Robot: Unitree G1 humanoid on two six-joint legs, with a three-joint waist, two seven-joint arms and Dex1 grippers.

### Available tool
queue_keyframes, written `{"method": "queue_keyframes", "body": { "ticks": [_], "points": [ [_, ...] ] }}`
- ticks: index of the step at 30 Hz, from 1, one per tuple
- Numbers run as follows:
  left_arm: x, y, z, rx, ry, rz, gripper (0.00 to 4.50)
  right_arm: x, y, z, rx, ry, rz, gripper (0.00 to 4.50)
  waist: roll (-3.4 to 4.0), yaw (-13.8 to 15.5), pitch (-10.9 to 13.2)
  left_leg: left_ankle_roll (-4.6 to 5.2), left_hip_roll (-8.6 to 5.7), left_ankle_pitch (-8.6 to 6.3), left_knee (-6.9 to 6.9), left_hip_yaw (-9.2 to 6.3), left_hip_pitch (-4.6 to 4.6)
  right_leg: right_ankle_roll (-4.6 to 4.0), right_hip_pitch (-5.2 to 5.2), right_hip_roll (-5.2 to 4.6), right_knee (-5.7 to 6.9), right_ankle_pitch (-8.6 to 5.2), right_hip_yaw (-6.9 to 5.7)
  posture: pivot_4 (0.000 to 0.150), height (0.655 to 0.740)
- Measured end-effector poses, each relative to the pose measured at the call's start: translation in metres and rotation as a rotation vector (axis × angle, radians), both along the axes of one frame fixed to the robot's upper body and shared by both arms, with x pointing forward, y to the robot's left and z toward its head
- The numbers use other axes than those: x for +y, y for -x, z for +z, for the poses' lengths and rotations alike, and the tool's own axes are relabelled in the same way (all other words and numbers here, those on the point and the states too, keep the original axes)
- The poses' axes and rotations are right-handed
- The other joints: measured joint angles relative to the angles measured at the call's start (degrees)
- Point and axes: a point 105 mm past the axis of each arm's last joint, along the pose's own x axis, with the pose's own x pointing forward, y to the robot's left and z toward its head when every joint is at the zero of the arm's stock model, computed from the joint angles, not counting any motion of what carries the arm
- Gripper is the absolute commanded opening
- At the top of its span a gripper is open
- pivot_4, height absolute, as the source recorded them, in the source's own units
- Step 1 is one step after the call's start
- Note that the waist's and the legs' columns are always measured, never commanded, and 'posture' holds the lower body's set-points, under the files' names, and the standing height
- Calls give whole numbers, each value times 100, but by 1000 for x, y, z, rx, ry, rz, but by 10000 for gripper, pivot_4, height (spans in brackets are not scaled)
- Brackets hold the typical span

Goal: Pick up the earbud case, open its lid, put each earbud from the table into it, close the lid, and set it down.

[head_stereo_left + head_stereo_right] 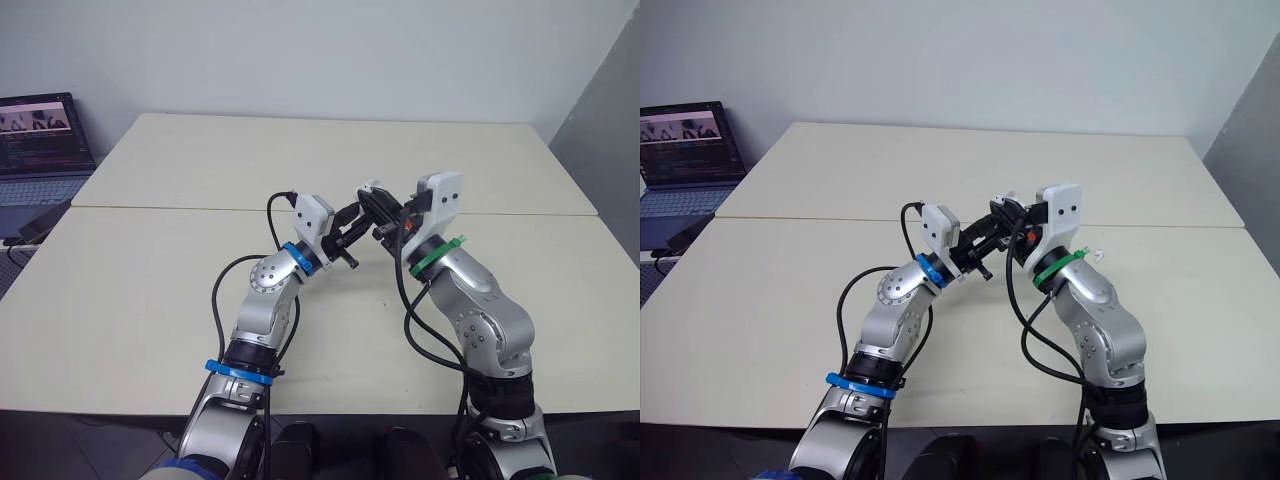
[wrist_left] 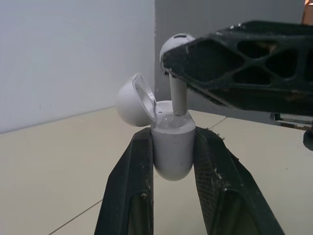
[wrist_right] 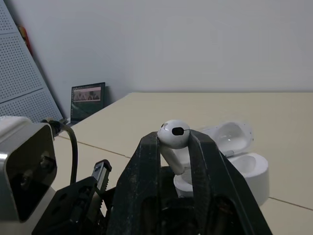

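My left gripper [image 2: 172, 137] is shut on the white earbud case [image 2: 172, 149], held upright above the table's middle with its lid [image 2: 134, 100] swung open. Shut on a white earbud [image 3: 173, 133], my right gripper [image 3: 174, 139] holds it directly over the case. The earbud's stem [image 2: 177, 95] reaches down into the case's opening. In the eye views the two grippers [image 1: 352, 228] [image 1: 376, 207] meet tip to tip over the table seam. A small white piece, apparently a second earbud [image 1: 1100, 254], lies on the table just right of my right wrist.
The cream table [image 1: 150, 290] is made of two tops joined by a seam. An open laptop [image 1: 40, 140] stands off the table's far left corner. A grey wall panel [image 1: 600, 130] rises at the right.
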Motion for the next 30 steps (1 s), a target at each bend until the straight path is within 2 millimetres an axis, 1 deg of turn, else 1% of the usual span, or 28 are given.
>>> {"method": "queue_keyframes", "body": {
  "ticks": [10,24,29,30],
  "points": [
    [0,1,-2,5,3,-5,7534,-5,-3,-6,27,15,-25,4085,0,-4,0,0,0,0,0,0,0,0,0,0,0,0,0,1500,7400],
    [0,3,-6,17,-7,-19,7534,-2,-4,-11,50,25,-17,4085,0,-8,0,0,0,0,-1,0,0,0,0,0,0,0,0,1500,7400],
    [0,3,-7,24,-10,-19,7534,-3,-5,-12,51,27,-18,21232,0,-8,0,0,1,0,-1,0,0,0,0,0,0,0,0,1500,7400],
    [0,3,-7,25,-10,-19,7534,-3,-5,-11,51,27,-18,21232,0,-8,0,0,1,0,0,0,0,0,0,0,0,0,0,1500,7400]
  ]
}}
